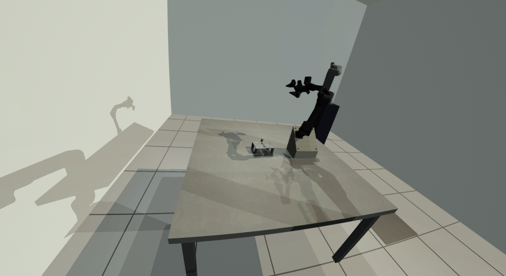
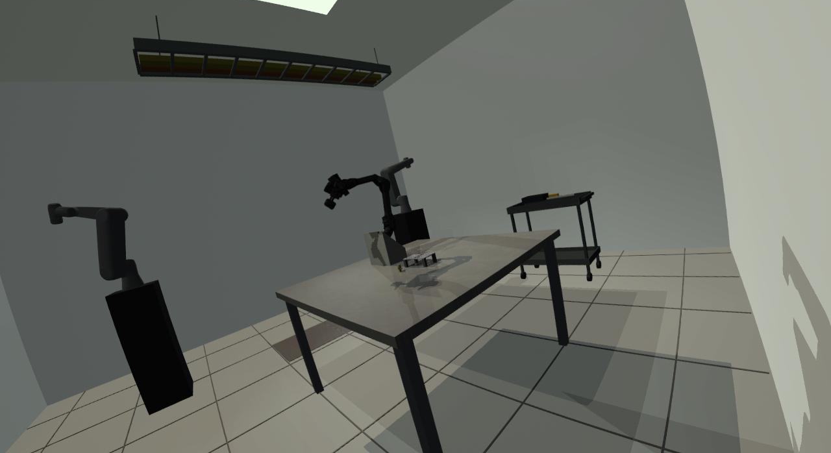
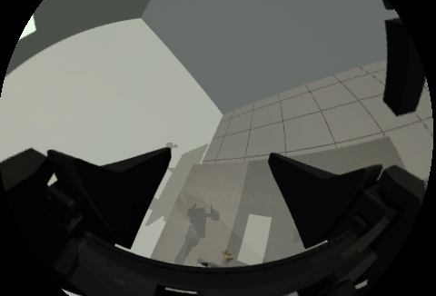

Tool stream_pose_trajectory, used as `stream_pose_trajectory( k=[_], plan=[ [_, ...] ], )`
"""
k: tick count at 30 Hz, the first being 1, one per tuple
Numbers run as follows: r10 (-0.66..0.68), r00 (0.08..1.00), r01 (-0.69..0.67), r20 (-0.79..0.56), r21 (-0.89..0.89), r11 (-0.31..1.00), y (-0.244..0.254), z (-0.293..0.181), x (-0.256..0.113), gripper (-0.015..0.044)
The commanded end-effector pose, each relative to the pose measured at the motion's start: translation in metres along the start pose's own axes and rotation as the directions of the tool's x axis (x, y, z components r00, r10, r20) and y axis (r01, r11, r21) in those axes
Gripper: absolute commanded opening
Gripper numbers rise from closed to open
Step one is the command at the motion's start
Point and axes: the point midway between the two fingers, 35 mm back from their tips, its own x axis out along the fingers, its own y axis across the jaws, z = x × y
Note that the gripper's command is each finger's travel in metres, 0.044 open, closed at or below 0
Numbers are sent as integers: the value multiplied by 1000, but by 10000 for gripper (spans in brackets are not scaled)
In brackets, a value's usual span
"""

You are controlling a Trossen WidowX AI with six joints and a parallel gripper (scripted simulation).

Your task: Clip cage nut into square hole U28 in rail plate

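The cage nut, a tiny yellow and dark piece, stands on the table beside the rail plate. The rail plate is a small grey plate on short dark legs; its holes and the U28 mark are too small to read. My gripper is wide open and empty, high above the table. In the wrist view the nut and plate show small at the bottom edge, well beyond the fingers, and the gripper's housing partly hides the plate.
The pale block under my arm's base stands close beside the plate on the table. Other robots on dark pedestals and a cart stand away from the table.
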Motion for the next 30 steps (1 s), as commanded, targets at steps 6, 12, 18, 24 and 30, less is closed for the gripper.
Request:
stream_pose_trajectory(
  k=[6, 12, 18, 24, 30],
  plan=[
    [-110, 926, 88, -362, -79, 993, 33, -132, 85, 440],
    [-220, 789, 156, -573, -160, 975, 44, -235, 116, 440],
    [-374, 593, 240, -713, -287, 927, 36, -340, 122, 440],
    [-555, 354, 320, -753, -461, 828, 7, -437, 103, 440],
    [-628, 254, 345, -736, -537, 770, -10, -469, 90, 440]
  ],
)
